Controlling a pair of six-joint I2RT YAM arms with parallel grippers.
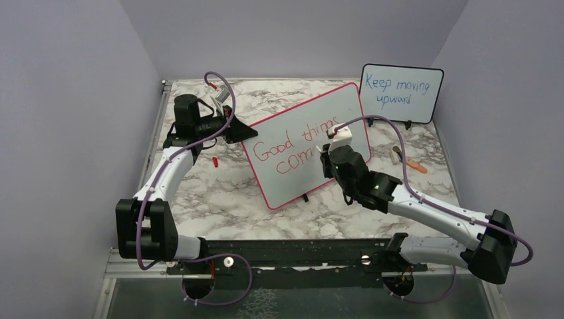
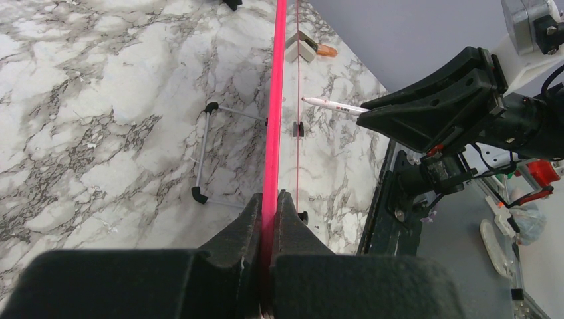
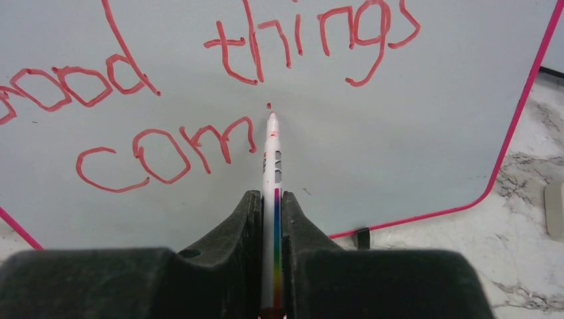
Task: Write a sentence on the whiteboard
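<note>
From the top camera, the whiteboard (image 1: 296, 186) stands tilted back near the middle of the marble tabletop (image 1: 219, 193), turned at an angle so that its right end lies nearer the far edge. The sentence (image 1: 292, 149) on it reads "Good things" with "com" underneath, in red. The left gripper (image 1: 243, 131) is at the board's left edge and the right gripper (image 1: 326, 158) is in front of its lower right part. A smaller board (image 1: 401, 93) with blue writing stands at the far right corner. In the left wrist view, the left gripper (image 2: 269, 199) has its fingers pinched tight on the whiteboard's (image 2: 274, 100) pink frame, seen edge-on. Beyond it, the right gripper (image 2: 364, 111) points a marker (image 2: 329, 104) at the board face. In the right wrist view, the right gripper (image 3: 269, 199) is clamped on the marker (image 3: 273, 159). The marker's tip hovers just off the whiteboard, just under a small red dot to the right of the "m" of the sentence (image 3: 226, 44).
</note>
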